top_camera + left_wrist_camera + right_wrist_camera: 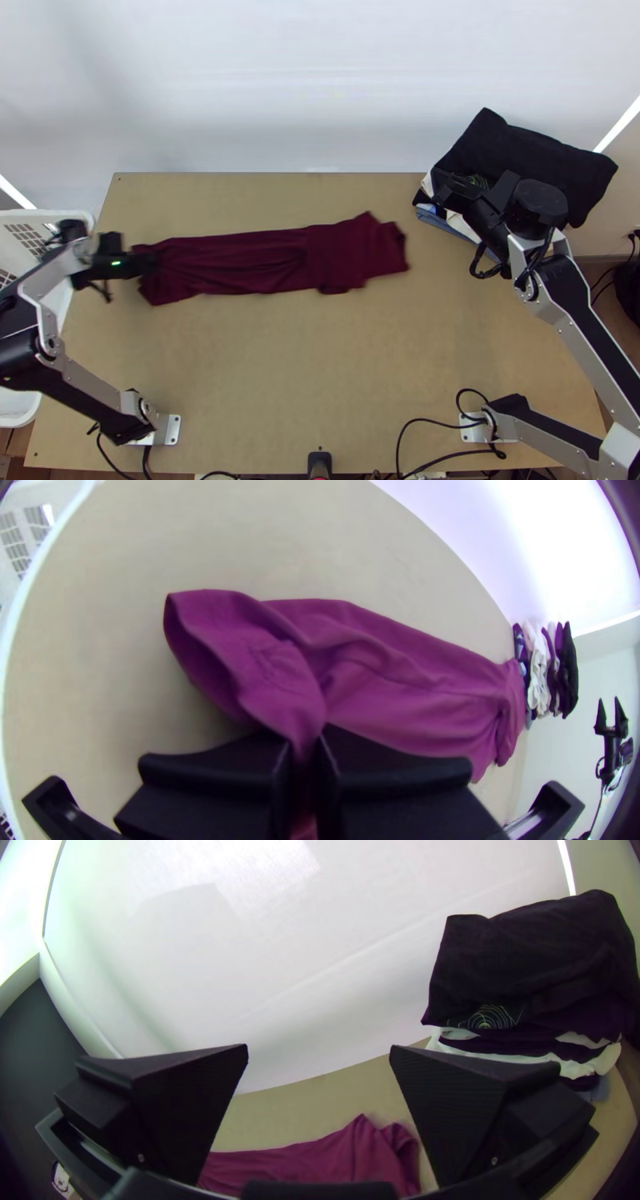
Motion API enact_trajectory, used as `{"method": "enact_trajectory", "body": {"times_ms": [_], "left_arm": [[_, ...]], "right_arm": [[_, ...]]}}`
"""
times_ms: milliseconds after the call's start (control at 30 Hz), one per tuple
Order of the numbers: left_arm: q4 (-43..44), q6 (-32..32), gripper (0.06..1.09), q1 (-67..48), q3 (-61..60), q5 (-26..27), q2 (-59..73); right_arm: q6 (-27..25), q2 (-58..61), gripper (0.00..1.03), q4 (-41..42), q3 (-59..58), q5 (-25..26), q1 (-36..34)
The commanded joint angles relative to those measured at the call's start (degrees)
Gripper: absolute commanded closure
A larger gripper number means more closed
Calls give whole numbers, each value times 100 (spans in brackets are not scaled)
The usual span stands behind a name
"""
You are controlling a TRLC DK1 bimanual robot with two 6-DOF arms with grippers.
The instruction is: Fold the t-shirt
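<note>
Across the table's left and middle lies the dark red t-shirt (232, 262) as a long narrow strip, its right part folded over in a wider, uneven bunch. At its left end is my left gripper (148, 262); in the left wrist view the gripper (305, 753) is shut on a fold of the t-shirt (400, 680), with a loose flap beside the fingers. My right gripper (456, 186) is at the back right, off the cloth. Its own view has the gripper (319, 1053) open, nothing between the fingers, the t-shirt (320, 1160) lying beyond.
A stack of folded clothes (528, 152) with a black one on top stands at the back right, next to the right gripper. A white basket (24, 228) stands at the left edge. Bare table (320, 368) lies in front of the t-shirt.
</note>
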Motion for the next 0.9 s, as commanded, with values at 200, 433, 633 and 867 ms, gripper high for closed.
{"method": "enact_trajectory", "body": {"times_ms": [200, 433, 633, 867], "left_arm": [[-1745, 868, 105, 871, 1080, -13, -97], [-2237, 200, 105, -280, 1221, 48, -1134], [-2325, -723, 105, -1704, 1704, 48, -1424], [-2316, -1355, 105, -2899, 2443, 39, -994]], "right_arm": [[131, -65, 4, 149, -209, 49, -47], [184, -56, 4, 166, -253, 49, -47], [184, -56, 4, 201, -253, 49, -82], [184, -3, 4, 245, -183, 49, -117]]}}
